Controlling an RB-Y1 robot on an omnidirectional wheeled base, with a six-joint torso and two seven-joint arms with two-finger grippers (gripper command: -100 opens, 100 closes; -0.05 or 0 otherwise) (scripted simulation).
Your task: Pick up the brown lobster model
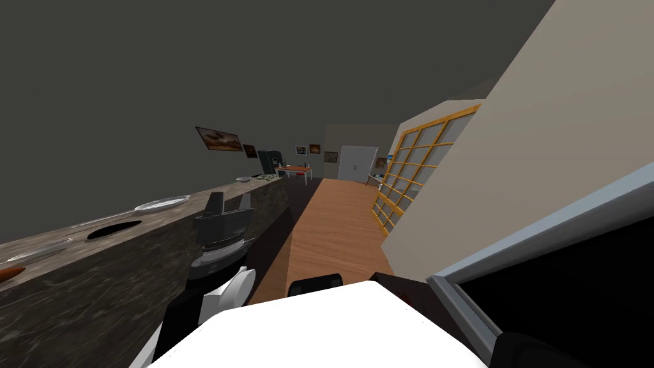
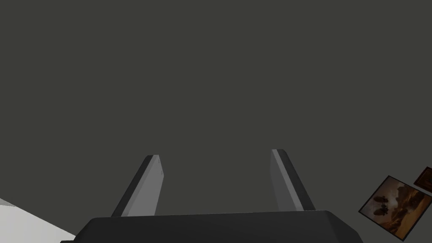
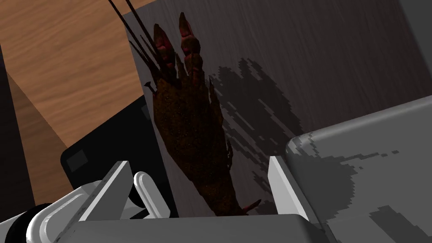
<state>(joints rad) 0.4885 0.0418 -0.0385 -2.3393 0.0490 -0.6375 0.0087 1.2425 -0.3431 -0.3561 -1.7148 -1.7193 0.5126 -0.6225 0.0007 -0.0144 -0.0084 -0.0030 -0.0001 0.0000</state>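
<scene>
- Dark grey, faintly streaked surface (image 3: pixel 337 63) bears the lobster; its edge drops off to the wooden floor (image 3: pixel 63 63).
- A light grey block (image 3: pixel 371 160) sits just beside one finger, perhaps touching it, and could foul a descent.
- The brown lobster model (image 3: pixel 190 126) lies flat, tail between the fingers, claws pointing away.
- The right gripper (image 3: pixel 198 162) hangs spread wide over the tail. I judge this the approach; next, lower and close on the body.
- The left gripper (image 2: pixel 216 154), also spread, is raised beside the counter (image 1: pixel 128 268) on the left.

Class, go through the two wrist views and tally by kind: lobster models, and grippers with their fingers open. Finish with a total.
brown lobster model: 1
open grippers, the left gripper and the right gripper: 2
Total: 3
</scene>
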